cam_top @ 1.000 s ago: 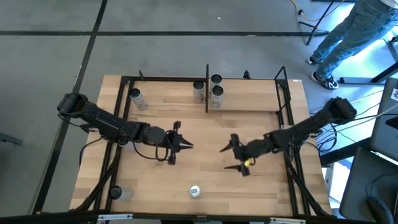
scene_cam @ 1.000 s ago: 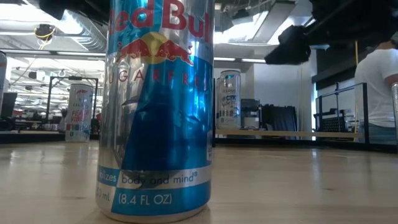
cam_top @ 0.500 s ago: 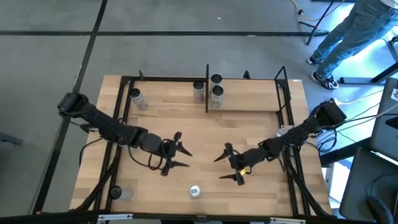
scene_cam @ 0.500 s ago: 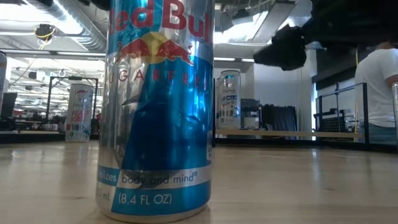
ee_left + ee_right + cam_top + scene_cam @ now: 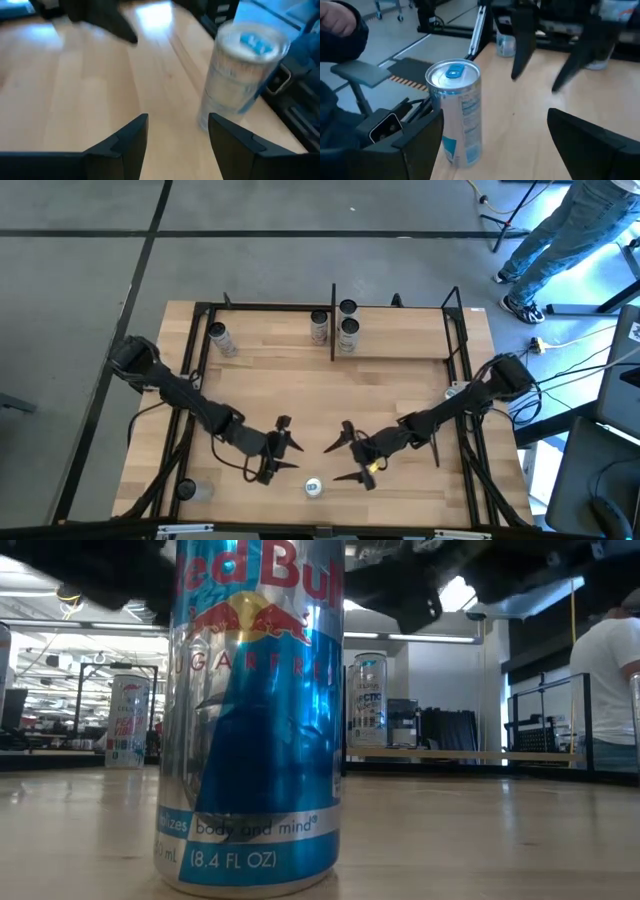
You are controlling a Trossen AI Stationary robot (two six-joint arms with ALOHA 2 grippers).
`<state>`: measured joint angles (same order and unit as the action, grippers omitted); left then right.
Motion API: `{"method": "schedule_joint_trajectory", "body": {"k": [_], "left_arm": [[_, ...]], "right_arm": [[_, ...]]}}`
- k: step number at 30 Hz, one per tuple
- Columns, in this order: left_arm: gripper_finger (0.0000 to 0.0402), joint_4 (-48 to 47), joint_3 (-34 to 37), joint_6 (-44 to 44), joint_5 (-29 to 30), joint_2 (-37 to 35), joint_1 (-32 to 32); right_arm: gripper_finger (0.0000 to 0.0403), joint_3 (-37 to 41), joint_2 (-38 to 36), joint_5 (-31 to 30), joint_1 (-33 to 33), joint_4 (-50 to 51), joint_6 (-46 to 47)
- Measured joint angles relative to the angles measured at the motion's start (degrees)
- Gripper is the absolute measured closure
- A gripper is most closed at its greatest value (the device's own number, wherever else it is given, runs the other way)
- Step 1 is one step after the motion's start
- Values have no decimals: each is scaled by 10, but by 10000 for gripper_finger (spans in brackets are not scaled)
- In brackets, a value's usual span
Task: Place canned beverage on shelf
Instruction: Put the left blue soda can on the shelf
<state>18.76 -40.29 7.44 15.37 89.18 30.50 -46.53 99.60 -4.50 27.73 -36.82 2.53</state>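
Note:
A silver and blue beverage can (image 5: 314,487) stands upright on its base close to the table's near edge; it fills the low view (image 5: 255,720). My left gripper (image 5: 290,445) hovers open just to its far left, and the can (image 5: 241,75) shows beyond one finger. My right gripper (image 5: 338,463) is open just to the can's far right, with the can (image 5: 456,112) next to one finger (image 5: 422,140). Neither gripper touches the can. The shelf (image 5: 395,345) runs along the table's far edge behind black uprights.
Three cans (image 5: 347,332) stand at the shelf's middle divider (image 5: 332,320) and one (image 5: 218,338) at its left end. A can stands at the near left corner. Black frame rails run down both table sides. A person (image 5: 570,230) stands beyond the far right corner.
Both grippers have come toward the table's near edge, closing in on the can from either side. My left gripper has opened; my right has stayed open. The can has not moved.

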Motion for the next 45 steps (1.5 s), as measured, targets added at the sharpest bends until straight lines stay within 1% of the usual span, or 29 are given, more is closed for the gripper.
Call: {"method": "schedule_joint_trajectory", "body": {"k": [5, 9, 12, 17, 21, 25, 27, 33, 40, 43, 45], "left_arm": [[207, 3, 0, 43, 5, 57, 12], [207, 8, 0, 56, 13, 88, 18], [207, 9, 0, 58, 24, 94, 15], [207, 15, 0, 58, 25, 94, 11], [207, 15, 0, 62, 28, 94, 11], [207, 15, 0, 74, 32, 94, 12], [207, 15, 0, 74, 31, 94, 12], [208, 15, 0, 74, 32, 94, 12], [208, 15, 0, 74, 32, 94, 12], [208, 15, 0, 74, 32, 94, 12], [208, 15, 0, 74, 32, 94, 12]], "right_arm": [[63, -69, 8, 3, 0, 92, -13], [63, -95, 8, 26, 1, 110, -12], [63, -106, 9, 48, 1, 109, 0], [63, -146, 52, 67, 8, 112, 0], [63, -197, 87, 64, 12, 156, -9], [63, -236, 103, 42, 12, 213, -12], [63, -239, 103, 35, 11, 229, -13], [63, -240, 110, 25, 11, 226, -15], [65, -239, 146, 40, 11, 200, -15], [87, -239, 146, 40, 11, 182, -15], [119, -239, 147, 40, 11, 182, -15]]}}
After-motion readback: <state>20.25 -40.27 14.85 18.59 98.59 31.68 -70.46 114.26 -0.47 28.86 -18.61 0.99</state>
